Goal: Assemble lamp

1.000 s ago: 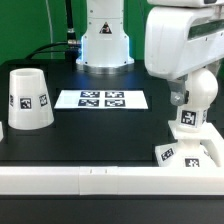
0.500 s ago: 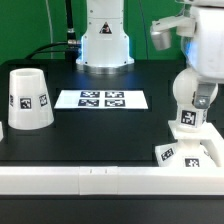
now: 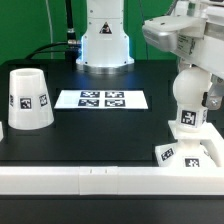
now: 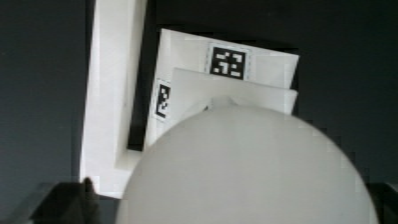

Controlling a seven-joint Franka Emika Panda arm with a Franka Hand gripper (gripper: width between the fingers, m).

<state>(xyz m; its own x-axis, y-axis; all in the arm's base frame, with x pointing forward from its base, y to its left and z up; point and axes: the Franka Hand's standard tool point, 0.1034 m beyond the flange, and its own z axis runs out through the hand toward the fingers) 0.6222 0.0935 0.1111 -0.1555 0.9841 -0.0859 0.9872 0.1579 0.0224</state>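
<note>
The white rounded bulb (image 3: 187,112) stands upright on the flat square base (image 3: 192,153) at the exterior view's right, near the front rail. My gripper (image 3: 192,98) reaches down over the bulb with a finger on either side of its round top. In the wrist view the bulb (image 4: 249,160) fills the space between the dark fingertips (image 4: 79,200), and a narrow gap shows beside it, so the gripper (image 4: 231,205) looks open. The tagged base (image 4: 240,70) lies under the bulb. The cone shade (image 3: 28,98) stands alone at the exterior view's left.
The marker board (image 3: 101,99) lies flat mid-table. A white rail (image 3: 100,178) runs along the front edge and also shows in the wrist view (image 4: 116,80). The arm's pedestal (image 3: 105,40) stands at the back.
The wrist has turned around the bulb and the finger has swung from its left side to its right side. The bulb's tag and the base have stayed in place.
</note>
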